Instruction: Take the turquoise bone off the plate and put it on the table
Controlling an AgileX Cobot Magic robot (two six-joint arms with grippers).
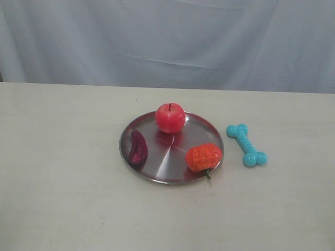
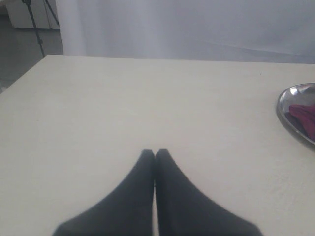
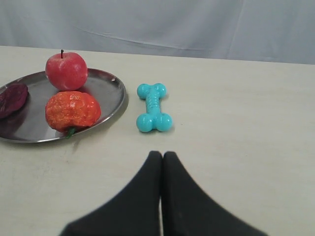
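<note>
The turquoise bone [image 1: 246, 145] lies flat on the cream table [image 1: 63, 172], just right of the silver plate [image 1: 167, 159] and clear of its rim. The right wrist view shows the same bone [image 3: 153, 107] beside the plate [image 3: 106, 88], a short way beyond my right gripper [image 3: 162, 155], which is shut and empty. My left gripper [image 2: 155, 152] is also shut with nothing in it, over bare table, with only the plate's edge [image 2: 285, 105] at the side. Neither gripper shows in the exterior view.
On the plate sit a red apple [image 1: 170, 117], an orange strawberry-like toy [image 1: 203, 157] and a dark purple piece [image 1: 138, 148]. A pale cloth backdrop [image 1: 167, 36] hangs behind the table's far edge.
</note>
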